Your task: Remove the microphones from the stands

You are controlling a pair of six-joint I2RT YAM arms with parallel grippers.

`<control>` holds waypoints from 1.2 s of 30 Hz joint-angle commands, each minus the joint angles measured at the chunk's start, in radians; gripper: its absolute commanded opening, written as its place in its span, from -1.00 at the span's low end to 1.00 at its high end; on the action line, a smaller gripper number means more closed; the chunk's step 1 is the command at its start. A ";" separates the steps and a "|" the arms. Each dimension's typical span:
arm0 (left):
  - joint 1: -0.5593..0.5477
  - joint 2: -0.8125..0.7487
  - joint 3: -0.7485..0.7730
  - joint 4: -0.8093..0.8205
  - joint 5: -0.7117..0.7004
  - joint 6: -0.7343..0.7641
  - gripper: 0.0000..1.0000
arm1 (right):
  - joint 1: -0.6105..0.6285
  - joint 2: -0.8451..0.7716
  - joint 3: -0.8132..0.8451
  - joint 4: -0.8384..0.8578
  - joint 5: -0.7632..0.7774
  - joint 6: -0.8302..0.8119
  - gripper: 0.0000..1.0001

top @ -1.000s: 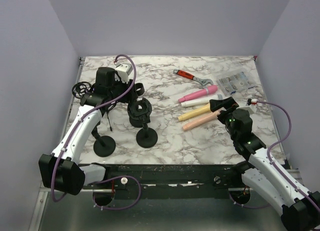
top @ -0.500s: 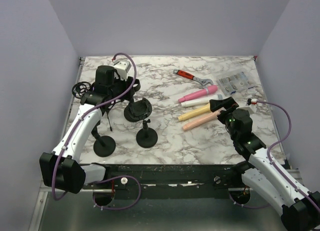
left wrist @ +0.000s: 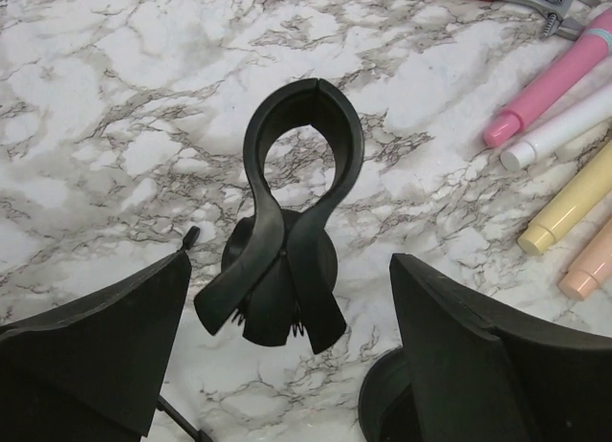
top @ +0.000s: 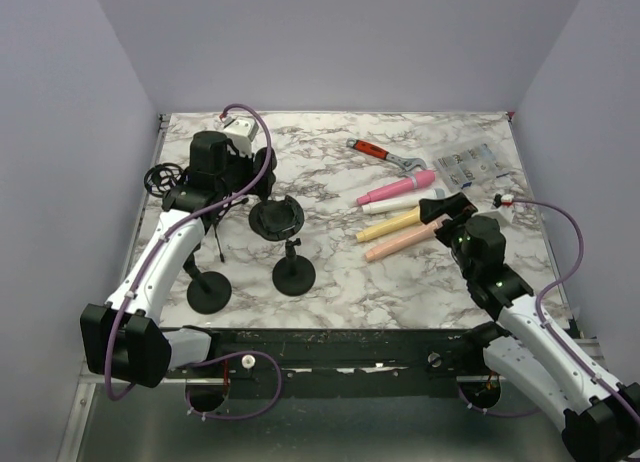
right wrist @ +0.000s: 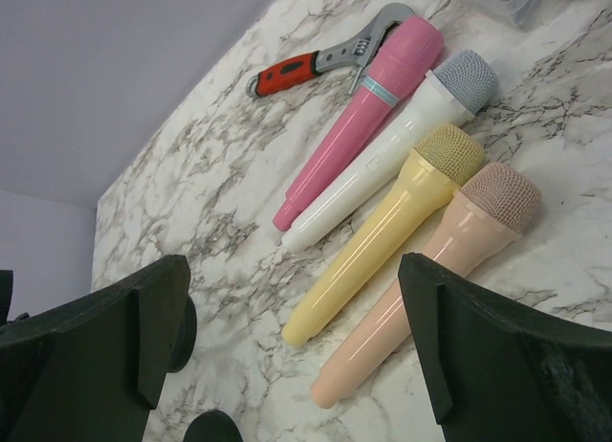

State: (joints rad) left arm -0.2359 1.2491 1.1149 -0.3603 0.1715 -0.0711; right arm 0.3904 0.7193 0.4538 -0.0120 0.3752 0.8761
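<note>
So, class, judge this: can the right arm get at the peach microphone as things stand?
Probably yes: the open right gripper hovers well above the peach microphone, which lies flat and uncovered, with nothing between them.

Red-handled wrench [top: 385, 154] lies upper centre-right on the marble table [top: 400, 292]; clear packet [top: 466, 165] just right of it

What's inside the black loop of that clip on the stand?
Nothing. The clip is empty, and only the marble table shows through its loop. From the left wrist view, the stand underneath is mostly hidden by the clip itself.
</note>
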 commanded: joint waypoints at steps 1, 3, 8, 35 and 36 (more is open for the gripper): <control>0.002 -0.024 -0.005 0.043 0.007 -0.028 0.81 | -0.005 -0.006 0.050 -0.043 0.029 -0.039 1.00; 0.003 -0.039 -0.005 0.046 0.011 -0.031 0.85 | -0.005 -0.009 0.061 -0.055 0.028 -0.043 1.00; 0.003 -0.107 0.001 0.042 0.005 -0.043 0.92 | -0.006 -0.022 0.114 -0.092 0.029 -0.108 1.00; 0.003 -0.842 0.032 0.138 -0.085 -0.149 0.97 | -0.006 -0.137 0.786 -0.615 0.221 -0.473 1.00; 0.003 -0.866 0.031 0.139 -0.093 -0.141 0.97 | -0.006 -0.145 0.805 -0.623 0.226 -0.484 1.00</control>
State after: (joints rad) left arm -0.2359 0.4641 1.1690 -0.2543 0.1417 -0.2245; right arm 0.3904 0.6033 1.1831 -0.5297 0.5491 0.4706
